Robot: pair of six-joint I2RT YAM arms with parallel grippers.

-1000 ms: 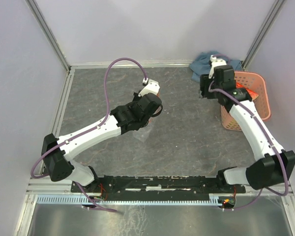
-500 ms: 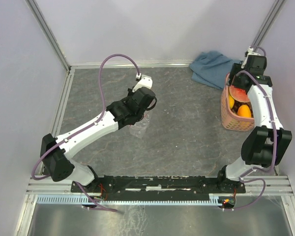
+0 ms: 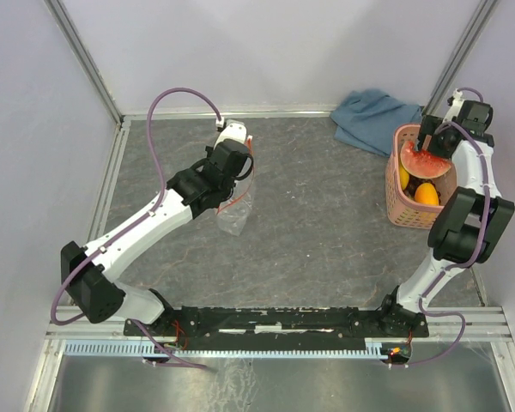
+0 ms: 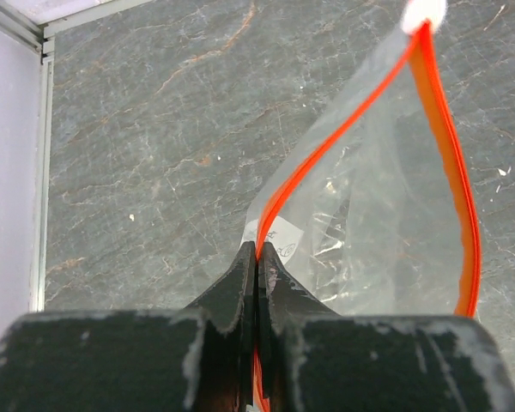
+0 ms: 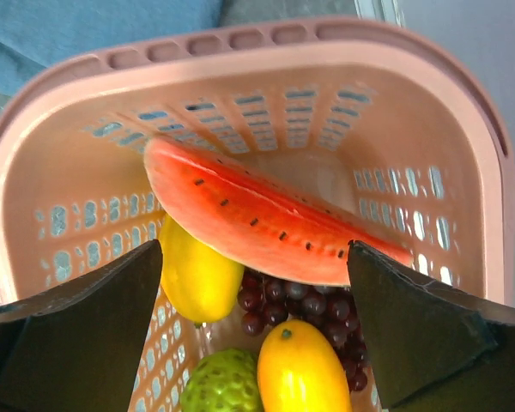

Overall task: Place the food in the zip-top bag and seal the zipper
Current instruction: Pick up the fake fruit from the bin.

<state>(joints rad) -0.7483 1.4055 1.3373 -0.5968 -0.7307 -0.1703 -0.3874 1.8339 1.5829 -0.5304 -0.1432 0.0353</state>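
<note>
Lengthwise, the zipper [image 4: 446,129] runs away from the left end effector [image 4: 257,257].

A pink lattice basket [image 3: 397,211] is standing near the grey table's [image 3: 326,232] far right corner, with a blue-grey cloth [image 3: 369,116] lying crumpled just beside it.

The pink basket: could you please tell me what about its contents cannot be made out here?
- Right wrist view: grapes mostly hidden under the watermelon wedge; number unclear.
- Right wrist view: green bumpy fruit cut off by the bottom edge.
- Top view: basket contents partly covered by the right arm.
</note>
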